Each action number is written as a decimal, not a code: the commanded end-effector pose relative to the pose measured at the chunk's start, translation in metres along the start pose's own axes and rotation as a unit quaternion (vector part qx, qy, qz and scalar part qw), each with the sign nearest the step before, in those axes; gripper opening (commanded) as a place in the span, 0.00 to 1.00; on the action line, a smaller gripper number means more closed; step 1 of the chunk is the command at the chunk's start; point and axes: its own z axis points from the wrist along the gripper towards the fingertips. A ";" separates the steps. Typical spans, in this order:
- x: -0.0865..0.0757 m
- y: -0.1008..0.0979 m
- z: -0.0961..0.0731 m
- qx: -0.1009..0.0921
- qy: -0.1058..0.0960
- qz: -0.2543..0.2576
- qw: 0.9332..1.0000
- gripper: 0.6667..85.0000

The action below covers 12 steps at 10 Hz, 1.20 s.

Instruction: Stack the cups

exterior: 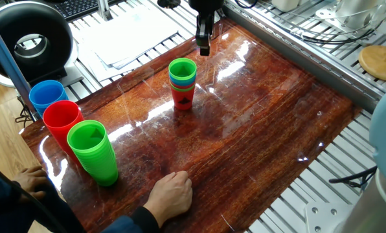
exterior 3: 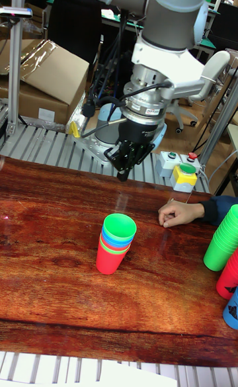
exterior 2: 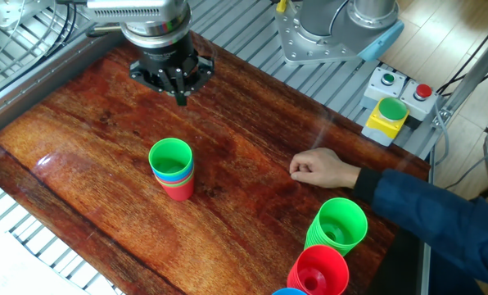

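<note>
One fixed view: the cups stand nested in a single upright stack near the middle of the wooden table, green on top, blue rims showing under it, red at the bottom with a black mark on its side. The gripper hangs above the table's far edge, apart from the stack, holding nothing; fingers look pressed together. Three tall piles at the near left corner: blue pile, red pile, green pile. A person's hand rests flat on the table in front, a second hand at the left edge.

The other fixed view: gripper pointing down above the boards, up and slightly right of the cup stack, not touching it. Fingertips meet in one narrow point, no gap seen. The fist-like hand lies on the wood right of the stack. Green pile and red pile at lower right. Button box on the metal frame.

Tall fixed view: gripper above and behind the stack, clear air between them. Hand right of the stack
</note>
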 end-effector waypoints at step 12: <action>-0.022 -0.007 -0.005 0.003 -0.031 -0.017 0.999 0.01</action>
